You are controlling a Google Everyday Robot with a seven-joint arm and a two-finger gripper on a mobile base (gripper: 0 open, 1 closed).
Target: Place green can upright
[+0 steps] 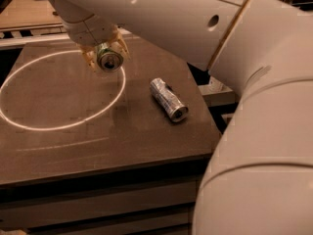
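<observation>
My gripper [105,56] hangs over the dark table [73,141], near the far right edge of a bright ring of light. Its fingers [121,45] are shut on the green can [109,58], which it holds above the table with the silver top rim and pull tab tilted toward the camera. Little of the can's body shows; the gripper hides the rest. My large white arm fills the top and right of the view.
A silver can [168,100] lies on its side on the table, right of the gripper. The ring of light [29,124] marks the table's left half. The table's right edge drops to shelving [215,92]. A wooden bench [29,13] stands behind.
</observation>
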